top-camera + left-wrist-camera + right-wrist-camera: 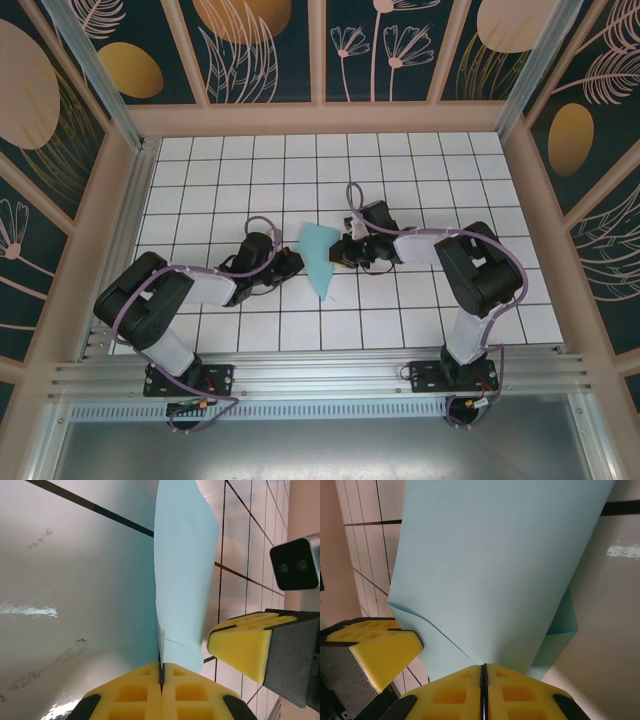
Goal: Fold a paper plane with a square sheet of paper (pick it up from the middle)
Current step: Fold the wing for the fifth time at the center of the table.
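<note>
Pinching the teal paper (320, 256): left end effector (161, 671) at nine o'clock; right end effector (483, 670) at three, not pinching; long axis twelve-to-six.

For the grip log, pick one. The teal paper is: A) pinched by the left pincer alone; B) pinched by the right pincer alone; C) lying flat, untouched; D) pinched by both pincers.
A: only the left pincer is shut on the teal paper.
</note>
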Robot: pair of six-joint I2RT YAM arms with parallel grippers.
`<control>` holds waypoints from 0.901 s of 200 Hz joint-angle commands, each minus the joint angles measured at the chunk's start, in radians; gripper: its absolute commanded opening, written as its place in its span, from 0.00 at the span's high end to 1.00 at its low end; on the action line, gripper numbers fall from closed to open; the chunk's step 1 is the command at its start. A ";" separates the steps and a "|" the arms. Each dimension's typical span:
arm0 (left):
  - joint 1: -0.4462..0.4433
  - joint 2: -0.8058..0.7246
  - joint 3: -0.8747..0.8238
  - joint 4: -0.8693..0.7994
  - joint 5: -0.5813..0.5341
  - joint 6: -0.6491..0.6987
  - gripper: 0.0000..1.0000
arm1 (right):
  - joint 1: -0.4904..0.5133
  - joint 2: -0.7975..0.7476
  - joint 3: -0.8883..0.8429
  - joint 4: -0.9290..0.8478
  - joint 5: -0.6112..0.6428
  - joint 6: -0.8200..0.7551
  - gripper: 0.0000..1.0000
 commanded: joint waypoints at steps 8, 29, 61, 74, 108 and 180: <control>-0.011 0.015 0.035 -0.037 -0.006 0.036 0.99 | 0.005 0.013 0.012 -0.016 -0.039 -0.021 0.88; -0.015 0.013 0.041 -0.044 -0.006 0.039 1.00 | 0.005 0.023 0.008 -0.036 -0.031 -0.030 0.88; -0.023 0.009 0.048 -0.064 -0.022 0.047 1.00 | -0.008 0.022 -0.018 -0.059 -0.002 -0.036 0.89; -0.026 0.010 0.051 -0.067 -0.025 0.050 1.00 | -0.015 0.018 -0.030 -0.059 -0.001 -0.037 0.89; -0.041 0.025 0.067 -0.077 -0.024 0.056 1.00 | -0.015 0.024 -0.025 -0.083 0.010 -0.050 0.89; -0.057 0.032 0.115 -0.127 -0.060 0.062 0.95 | -0.015 0.061 -0.019 -0.128 0.061 -0.067 0.90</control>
